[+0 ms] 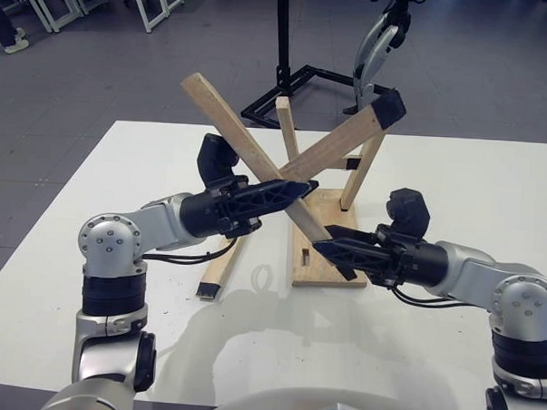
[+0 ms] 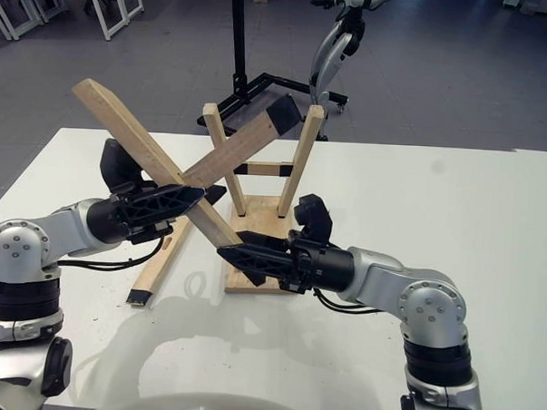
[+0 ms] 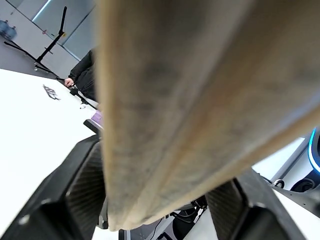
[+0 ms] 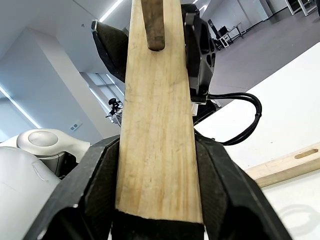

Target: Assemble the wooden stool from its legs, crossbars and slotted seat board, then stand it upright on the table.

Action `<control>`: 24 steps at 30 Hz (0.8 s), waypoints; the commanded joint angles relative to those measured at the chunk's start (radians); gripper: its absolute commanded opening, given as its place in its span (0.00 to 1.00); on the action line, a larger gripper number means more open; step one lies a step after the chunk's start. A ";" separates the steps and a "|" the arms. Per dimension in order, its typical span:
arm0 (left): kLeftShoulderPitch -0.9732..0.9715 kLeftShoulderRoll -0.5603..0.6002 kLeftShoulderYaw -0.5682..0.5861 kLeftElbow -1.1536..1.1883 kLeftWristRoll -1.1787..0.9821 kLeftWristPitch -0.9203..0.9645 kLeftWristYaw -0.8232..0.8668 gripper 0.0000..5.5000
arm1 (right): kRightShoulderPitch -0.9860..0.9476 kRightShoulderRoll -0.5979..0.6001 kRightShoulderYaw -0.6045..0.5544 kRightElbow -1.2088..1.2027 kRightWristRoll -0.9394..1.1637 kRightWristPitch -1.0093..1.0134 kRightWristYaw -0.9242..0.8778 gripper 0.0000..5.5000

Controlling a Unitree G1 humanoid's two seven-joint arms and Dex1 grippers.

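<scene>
Two long wooden legs cross in an X above the table. My left gripper [image 1: 288, 189] is closing around the middle of the leg that slants up to the far left. My right gripper [image 1: 331, 248] is shut on the lower end of the same leg [image 1: 230, 121]. The wood runs between the black fingers [image 3: 75, 185] in the left wrist view, and likewise between the fingers [image 4: 100, 185] in the right wrist view. Beneath them lies the slotted seat board [image 1: 318, 266], with two legs [image 1: 289, 126] standing on it, joined by a crossbar [image 1: 350, 163].
A loose black-tipped leg [image 1: 220, 268] lies on the white table [image 1: 93, 188], left of the seat board. Beyond the far edge stand a black stand base [image 1: 287, 92] and another robot arm [image 1: 376, 46]. There is free tabletop to the right and in front.
</scene>
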 commanded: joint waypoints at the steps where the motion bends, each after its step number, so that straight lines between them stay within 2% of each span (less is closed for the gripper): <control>1: 0.004 0.019 -0.009 -0.010 0.019 0.003 -0.010 0.45 | -0.004 -0.013 -0.008 -0.007 -0.027 -0.018 -0.012 0.37; 3: 0.008 0.018 -0.005 -0.002 0.065 -0.026 -0.031 0.44 | -0.015 -0.026 -0.010 0.023 -0.008 0.010 -0.087 0.37; 4: 0.010 0.018 -0.002 0.007 0.098 -0.046 -0.044 0.42 | -0.019 -0.031 -0.017 0.031 -0.009 0.011 -0.101 0.44; 10: -0.013 -0.018 0.017 0.088 0.301 -0.201 -0.031 0.37 | -0.022 -0.060 -0.062 0.063 -0.023 -0.010 -0.115 0.65; 12: -0.019 -0.014 0.012 0.116 0.400 -0.268 -0.025 0.37 | 0.007 -0.106 -0.060 0.064 -0.124 -0.020 -0.110 0.73; 13: -0.016 -0.011 0.013 0.118 0.443 -0.299 -0.021 0.37 | 0.017 -0.130 -0.025 0.086 -0.258 -0.050 -0.161 0.75; 15: 0.000 -0.011 0.002 0.093 0.511 -0.346 -0.034 0.37 | 0.019 -0.155 0.074 0.144 -0.564 -0.106 -0.343 0.77; 17: 0.018 -0.016 -0.012 0.047 0.538 -0.360 -0.047 0.37 | 0.025 -0.111 0.111 0.139 -0.700 -0.102 -0.482 0.77; 20: 0.022 -0.022 -0.004 0.005 0.540 -0.360 -0.053 0.37 | 0.060 -0.009 0.136 0.055 -0.778 -0.047 -0.612 0.77; 24: 0.023 -0.032 0.001 -0.008 0.551 -0.371 -0.045 0.37 | 0.091 0.039 0.145 0.001 -0.818 0.017 -0.628 0.77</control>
